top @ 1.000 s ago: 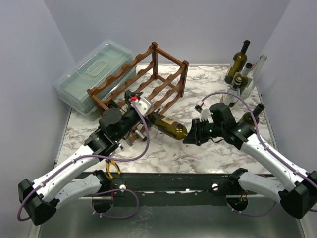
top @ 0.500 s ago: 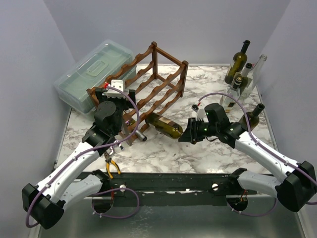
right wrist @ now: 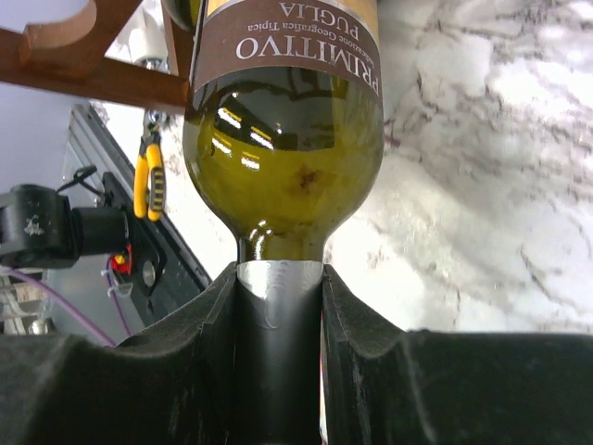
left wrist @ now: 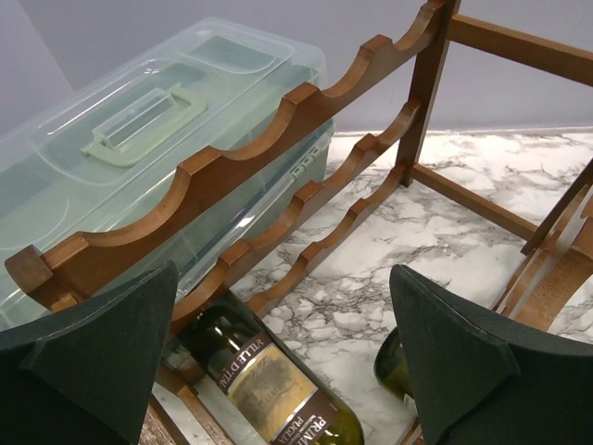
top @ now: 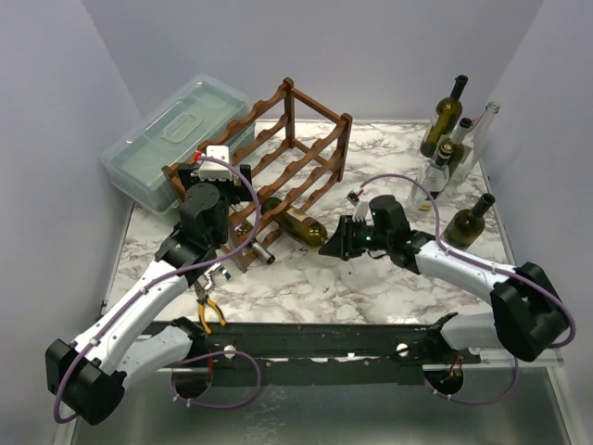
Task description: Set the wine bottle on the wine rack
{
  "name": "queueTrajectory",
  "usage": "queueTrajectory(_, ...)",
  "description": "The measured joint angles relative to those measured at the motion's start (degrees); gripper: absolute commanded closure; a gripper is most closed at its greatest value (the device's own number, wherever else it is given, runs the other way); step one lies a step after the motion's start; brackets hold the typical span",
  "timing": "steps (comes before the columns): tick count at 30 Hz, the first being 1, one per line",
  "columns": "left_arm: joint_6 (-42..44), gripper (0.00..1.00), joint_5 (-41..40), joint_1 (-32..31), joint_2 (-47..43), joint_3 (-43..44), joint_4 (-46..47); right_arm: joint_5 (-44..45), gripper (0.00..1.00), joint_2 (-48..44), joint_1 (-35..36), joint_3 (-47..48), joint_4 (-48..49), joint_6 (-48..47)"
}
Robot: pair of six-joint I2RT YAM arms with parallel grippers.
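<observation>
The wine rack (top: 295,148) is a dark reddish-brown wooden frame with scalloped rails, standing at the back middle of the table. The green wine bottle (top: 301,225) with a brown label lies base-first in the rack's lowest tier, its neck sticking out to the right. My right gripper (top: 334,248) is shut on the bottle's neck (right wrist: 278,306); the bottle's body (right wrist: 283,139) fills the view ahead. My left gripper (top: 239,181) is open and empty above the rack's near left end. In the left wrist view another bottle lies below and between its fingers (left wrist: 102,352).
A translucent lidded plastic box (top: 176,130) sits behind the rack on the left. Several upright bottles (top: 443,116) stand at the back right, one (top: 468,221) nearer. Yellow-handled pliers (top: 208,311) lie at the table's front edge.
My right gripper has moved left and pushed the bottle further into the rack. My left gripper has left the bottle and swung back-left over the rack's end.
</observation>
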Motion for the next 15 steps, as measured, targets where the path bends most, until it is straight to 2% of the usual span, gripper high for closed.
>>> queueTrajectory(10, 0.9, 0.06, 0.1, 0.0, 0.2, 0.0, -0.4, 0.4, 0.99, 15.5, 1.3, -0.6, 23.1, 0.8)
queueTrajectory(15, 0.9, 0.06, 0.1, 0.0, -0.3, 0.0, -0.4, 0.8, 1.00, 23.2, 2.9, 1.1, 31.3, 0.0)
